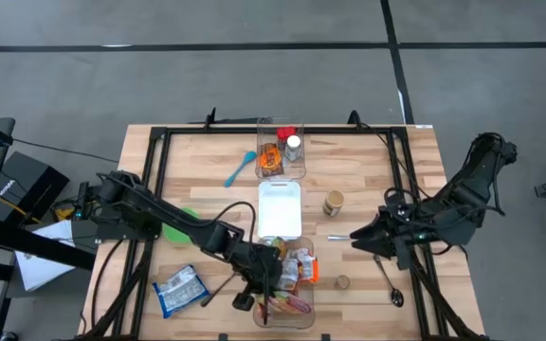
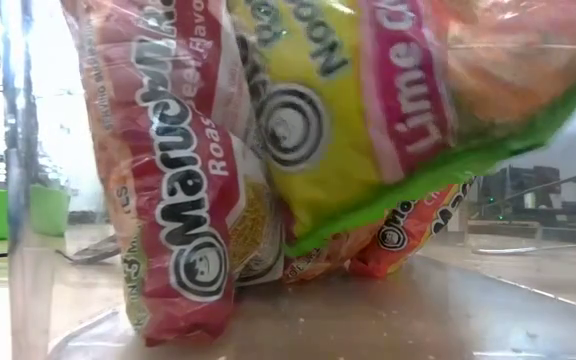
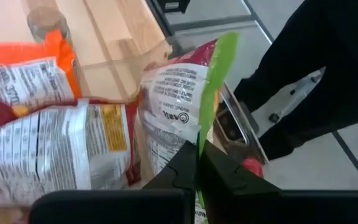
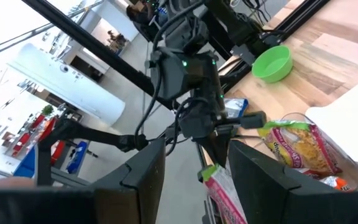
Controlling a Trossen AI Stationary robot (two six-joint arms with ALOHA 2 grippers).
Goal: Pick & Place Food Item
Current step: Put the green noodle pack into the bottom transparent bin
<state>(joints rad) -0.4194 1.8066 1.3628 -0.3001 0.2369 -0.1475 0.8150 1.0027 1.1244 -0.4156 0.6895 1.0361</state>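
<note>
High view: wooden bench (image 1: 368, 170), then clear bin (image 1: 303, 320) at the near edge, stuffed with noodle packets. Left claw (image 1: 265, 305) above it, clenched on the green-edged packet (image 3: 209, 87) by its seam, likely to let go. Right claw (image 1: 355, 237) parked aside, part open, empty.

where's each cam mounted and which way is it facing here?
High view: overhead, straight down on the table; both arms show, left tool above the clear bin, right tool waiting near the jar.
Low view: table height, looking level through the bin wall at the noodle packets; no arm visible.
Left wrist view: past its own fingers, shut on the green-edged packet.
Right wrist view: past its own open fingers toward the left arm, green bowl.
Shared: the green-edged packet shows in both wrist views.
</note>
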